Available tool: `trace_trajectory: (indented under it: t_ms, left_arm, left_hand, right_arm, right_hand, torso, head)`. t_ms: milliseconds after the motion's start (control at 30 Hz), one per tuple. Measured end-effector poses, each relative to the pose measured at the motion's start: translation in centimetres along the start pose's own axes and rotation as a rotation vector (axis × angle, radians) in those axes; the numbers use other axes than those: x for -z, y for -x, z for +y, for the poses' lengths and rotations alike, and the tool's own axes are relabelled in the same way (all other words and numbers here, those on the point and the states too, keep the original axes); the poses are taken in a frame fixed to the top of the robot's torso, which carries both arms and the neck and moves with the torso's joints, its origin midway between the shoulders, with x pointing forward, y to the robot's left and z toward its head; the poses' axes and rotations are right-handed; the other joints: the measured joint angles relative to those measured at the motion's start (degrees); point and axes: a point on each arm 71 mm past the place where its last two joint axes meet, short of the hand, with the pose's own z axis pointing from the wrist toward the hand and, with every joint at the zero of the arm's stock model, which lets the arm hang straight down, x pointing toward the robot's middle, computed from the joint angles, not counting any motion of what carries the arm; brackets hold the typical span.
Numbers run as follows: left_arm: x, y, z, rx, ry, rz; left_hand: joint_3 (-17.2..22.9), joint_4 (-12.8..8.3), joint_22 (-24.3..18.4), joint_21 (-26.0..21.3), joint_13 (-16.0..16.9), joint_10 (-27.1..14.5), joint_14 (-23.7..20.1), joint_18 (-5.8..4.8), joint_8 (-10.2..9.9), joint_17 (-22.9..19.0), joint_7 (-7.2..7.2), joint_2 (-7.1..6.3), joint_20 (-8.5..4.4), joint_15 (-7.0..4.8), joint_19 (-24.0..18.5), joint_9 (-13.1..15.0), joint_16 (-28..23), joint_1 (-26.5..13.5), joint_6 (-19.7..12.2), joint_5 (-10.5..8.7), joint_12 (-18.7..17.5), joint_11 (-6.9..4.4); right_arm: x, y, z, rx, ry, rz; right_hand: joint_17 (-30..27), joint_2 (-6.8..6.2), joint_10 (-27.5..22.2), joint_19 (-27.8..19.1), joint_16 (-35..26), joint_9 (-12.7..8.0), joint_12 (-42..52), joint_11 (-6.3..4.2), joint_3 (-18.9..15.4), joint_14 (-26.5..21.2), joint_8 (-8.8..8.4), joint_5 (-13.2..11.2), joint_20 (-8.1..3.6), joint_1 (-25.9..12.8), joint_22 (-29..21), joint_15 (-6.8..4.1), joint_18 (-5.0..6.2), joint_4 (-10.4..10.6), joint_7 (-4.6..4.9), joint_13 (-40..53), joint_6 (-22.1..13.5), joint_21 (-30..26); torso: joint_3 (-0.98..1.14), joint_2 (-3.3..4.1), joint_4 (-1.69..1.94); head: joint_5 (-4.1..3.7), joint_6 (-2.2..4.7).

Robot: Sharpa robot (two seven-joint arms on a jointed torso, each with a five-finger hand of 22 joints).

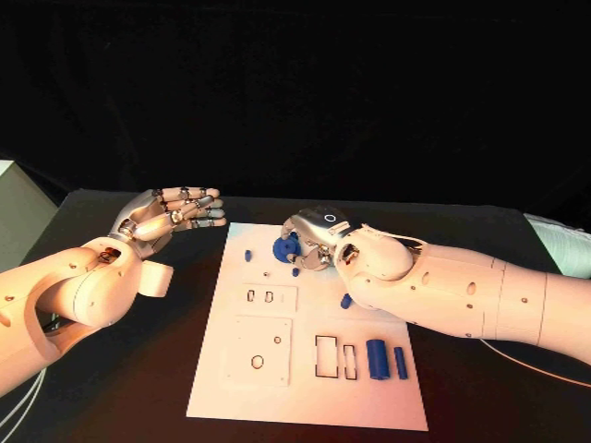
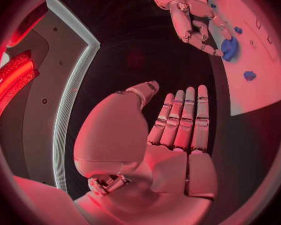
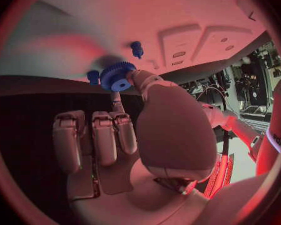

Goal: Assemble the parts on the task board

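The right silver hand point(image 1: 316, 242) is over the far end of the flat white plastic task board point(image 1: 243, 392), which lies in the middle of the black desk point(image 1: 136, 388). It pinches a round blue gear with little teeth point(image 3: 117, 76) between its thumb and one finger, while its other fingers are curled in. In the head view the same gear point(image 1: 285, 250) sits just above the board, under that hand.

The left silver hand point(image 1: 175, 214) hangs over the desk beside the board's far left corner. It holds nothing. Its fingers point(image 2: 184, 117) are straight and close side by side, with the thumb a bit apart.

A small blue peg point(image 1: 247, 255) stands in the board just left of the gear. Another small blue piece point(image 1: 346, 300) lies by the right arm, near the middle of the board. Two long blue bars lie side by side near the board's near right corner: a thick one point(image 1: 376, 356) and a thin one point(image 1: 400, 362). Next to them are two empty slots point(image 1: 326, 356) with dark edges. A raised white square point(image 1: 261, 349) with small holes sits on the left part of the board.
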Motion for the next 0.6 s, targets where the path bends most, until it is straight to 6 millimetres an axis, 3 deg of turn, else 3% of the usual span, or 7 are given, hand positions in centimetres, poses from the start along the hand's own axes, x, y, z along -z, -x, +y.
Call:
trace_trajectory:
  t_ms: [600]
  left_arm:
    - [0.05, -0.01, -0.04, -0.002, 0.000, 0.001]
  left_hand:
    - [0.00, 0.00, -0.41, -0.34, 0.00, 0.00, 0.00, 0.00, 0.00, -0.22, 0.00, 0.23, 0.00, 0.00, 0.00, 0.06, -0.61, -0.23, 0.00, 0.00, 0.00, 0.00]
  right_arm:
    - [-0.27, -0.36, -0.79, 0.019, -0.020, 0.019]
  right_hand:
    - [0.00, 0.09, 0.00, 0.00, 0.00, 0.06, 0.00, 0.00, 0.15, 0.00, -0.02, -0.90, 0.00, -0.54, 0.04, 0.00, 0.00, -0.16, -0.02, -0.02, -0.01, 0.00]
  torso:
    - [0.03, -0.03, -0.05]
  head:
    - [0.05, -0.08]
